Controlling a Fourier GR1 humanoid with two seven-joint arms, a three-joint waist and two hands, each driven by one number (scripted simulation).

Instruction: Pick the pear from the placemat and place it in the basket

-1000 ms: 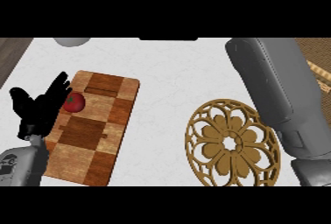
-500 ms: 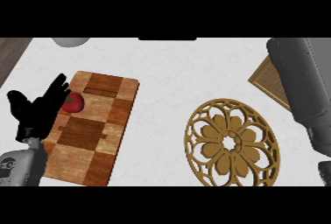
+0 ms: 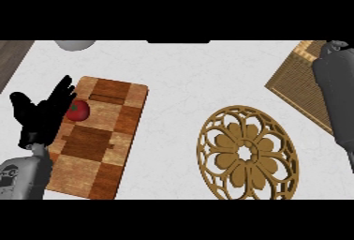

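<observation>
No pear shows in the head view. A woven brown basket lies at the upper right, its right part hidden under my right forearm. That forearm runs up the right edge and its hand is cut off at the top. A round openwork wooden placemat with a flower pattern lies right of centre. My left hand rests open at the left, fingers up, just beside a red round fruit.
The red fruit sits on a checkered wooden board at the left. A grey rounded object shows at the top left edge. A dark strip borders the white counter at the far left.
My right forearm has swung to the right, off the round placemat, uncovering the woven basket. The left hand and the red fruit have not moved.
</observation>
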